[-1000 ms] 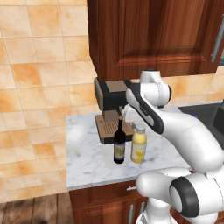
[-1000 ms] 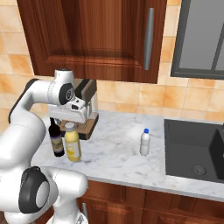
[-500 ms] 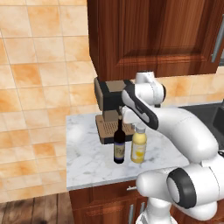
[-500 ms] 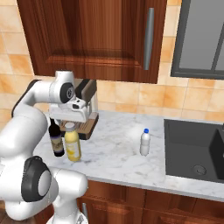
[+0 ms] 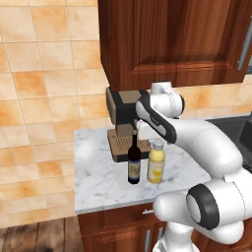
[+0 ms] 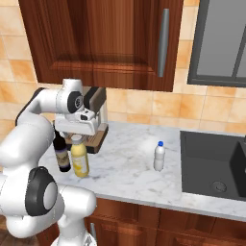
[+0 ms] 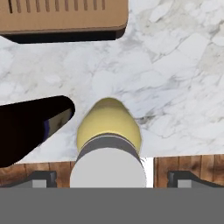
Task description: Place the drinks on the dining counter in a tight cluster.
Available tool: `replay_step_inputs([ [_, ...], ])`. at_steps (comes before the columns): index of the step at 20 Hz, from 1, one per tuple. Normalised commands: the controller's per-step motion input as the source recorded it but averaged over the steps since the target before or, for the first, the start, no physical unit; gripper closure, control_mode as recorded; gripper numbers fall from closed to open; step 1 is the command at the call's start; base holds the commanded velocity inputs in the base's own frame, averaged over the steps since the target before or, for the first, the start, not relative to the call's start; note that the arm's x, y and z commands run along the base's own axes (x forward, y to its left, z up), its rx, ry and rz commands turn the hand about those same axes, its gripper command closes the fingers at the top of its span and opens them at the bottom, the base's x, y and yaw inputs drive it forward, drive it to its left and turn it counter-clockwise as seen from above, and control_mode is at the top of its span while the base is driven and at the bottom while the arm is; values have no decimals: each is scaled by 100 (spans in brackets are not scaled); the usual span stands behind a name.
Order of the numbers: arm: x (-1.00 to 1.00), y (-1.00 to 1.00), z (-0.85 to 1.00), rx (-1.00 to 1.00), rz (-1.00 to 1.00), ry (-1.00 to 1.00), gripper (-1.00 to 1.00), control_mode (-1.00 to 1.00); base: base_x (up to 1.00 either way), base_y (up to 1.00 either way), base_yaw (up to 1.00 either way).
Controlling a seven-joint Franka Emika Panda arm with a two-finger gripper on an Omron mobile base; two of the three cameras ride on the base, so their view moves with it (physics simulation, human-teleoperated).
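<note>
Above juice bottle [image 7: 109, 131]: hand pointing down, jaws seemingly wide

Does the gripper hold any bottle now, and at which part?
Nothing is held. The open gripper hangs above the yellow juice bottle, its cap between the fingertips.

The juice bottle [image 5: 156, 166] stands on the marble counter [image 5: 98, 172], just right of the wine bottle [image 5: 133, 161], before the coffee machine [image 5: 124, 123]. The small bottle [image 6: 159, 155] stands well apart, between juice bottle and sink [image 6: 211, 163].
</note>
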Motion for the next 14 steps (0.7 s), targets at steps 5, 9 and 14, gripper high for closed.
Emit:
replay_step_inputs([
  [5,-3,0,-13,0,0,0,-100,-100,0,0,0],
  [9,0,0,-13,0,0,0,-100,-100,0,0,0],
  [14,0,0,-9,0,0,0,-100,-100,0,0,0],
])
